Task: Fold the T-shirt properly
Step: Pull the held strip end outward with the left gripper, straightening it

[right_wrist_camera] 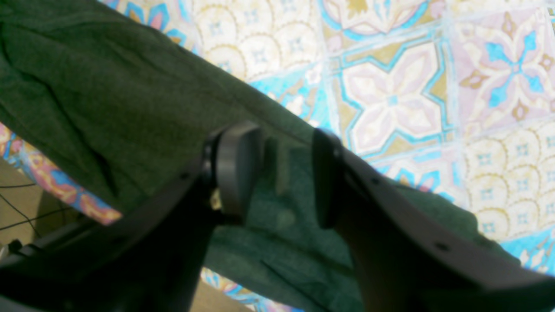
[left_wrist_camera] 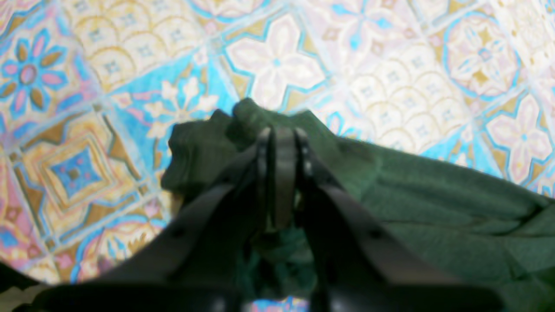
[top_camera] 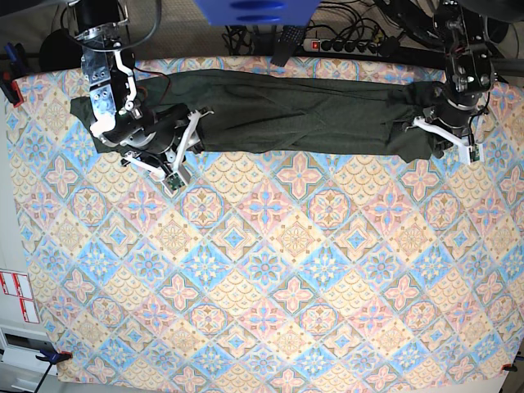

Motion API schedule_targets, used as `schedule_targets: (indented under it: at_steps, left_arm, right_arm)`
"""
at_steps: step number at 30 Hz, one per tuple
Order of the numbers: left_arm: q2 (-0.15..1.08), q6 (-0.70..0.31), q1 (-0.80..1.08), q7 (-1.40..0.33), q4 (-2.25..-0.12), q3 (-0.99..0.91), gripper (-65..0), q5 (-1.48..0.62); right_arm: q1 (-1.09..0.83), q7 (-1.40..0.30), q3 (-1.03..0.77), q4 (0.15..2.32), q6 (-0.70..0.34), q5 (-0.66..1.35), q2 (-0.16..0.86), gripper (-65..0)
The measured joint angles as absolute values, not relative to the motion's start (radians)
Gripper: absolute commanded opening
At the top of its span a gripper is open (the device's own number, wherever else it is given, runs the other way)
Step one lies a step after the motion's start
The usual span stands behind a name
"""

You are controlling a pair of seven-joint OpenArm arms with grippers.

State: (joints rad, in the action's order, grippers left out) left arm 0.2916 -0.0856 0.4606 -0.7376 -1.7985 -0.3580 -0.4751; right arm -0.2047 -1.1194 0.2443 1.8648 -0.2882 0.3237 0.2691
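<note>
The T-shirt is dark olive green and lies as a long band across the far side of the table. At its right end in the base view, my left gripper hovers above it. The left wrist view has the left gripper shut above a bunched edge of the T-shirt. My right gripper hovers over the band's left end. Seen from the right wrist, the right gripper stands open, its fingers apart with flat T-shirt fabric under them.
A patterned tile-print cloth covers the table. A power strip and cables run along the far edge, with a blue object above them. Red labels sit at the left edge.
</note>
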Motion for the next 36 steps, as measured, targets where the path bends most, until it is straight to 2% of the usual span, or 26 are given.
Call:
schedule_targets:
  at_steps: [11, 12, 15, 21, 25, 30, 36]
  left_arm:
    - [0.291, -0.082, 0.496, -0.730, -1.706, -0.356, -65.0, -0.468]
    - [0.292, -0.083, 0.497, -0.733, -1.705, -0.356, -63.2, -0.469]
    - [0.302, -0.085, 0.500, -0.729, -1.727, -0.358, -50.6, -0.471]
    - [0.384, -0.082, 0.516, -0.745, -1.736, -0.361, -16.6, -0.473]
    - [0.439, -0.086, 0.492, -0.885, -1.735, -0.353, -1.6, -0.532]
    - [0.507, -0.137, 0.400, -0.943, -1.660, -0.357, -2.3, -0.653]
    - [0.562, -0.167, 0.379, -0.969, -1.546, -0.354, -3.2, -0.720]
  right_arm:
    - [-0.205, -1.120, 0.244, 1.865, -0.288, 0.323, 0.269, -42.9]
    - [-0.205, -1.119, 0.244, 1.865, -0.288, 0.323, 0.269, -42.9]
    - [-0.203, -1.119, 0.244, 1.866, -0.288, 0.326, 0.269, -42.9]
    - [-0.204, -1.119, 0.244, 1.866, -0.288, 0.324, 0.269, -42.9]
    - [-0.203, -1.119, 0.244, 1.866, -0.288, 0.322, 0.270, -42.9]
    - [-0.204, -1.119, 0.244, 1.866, -0.288, 0.326, 0.269, -42.9]
    - [-0.205, -1.120, 0.244, 1.866, -0.288, 0.324, 0.269, -42.9]
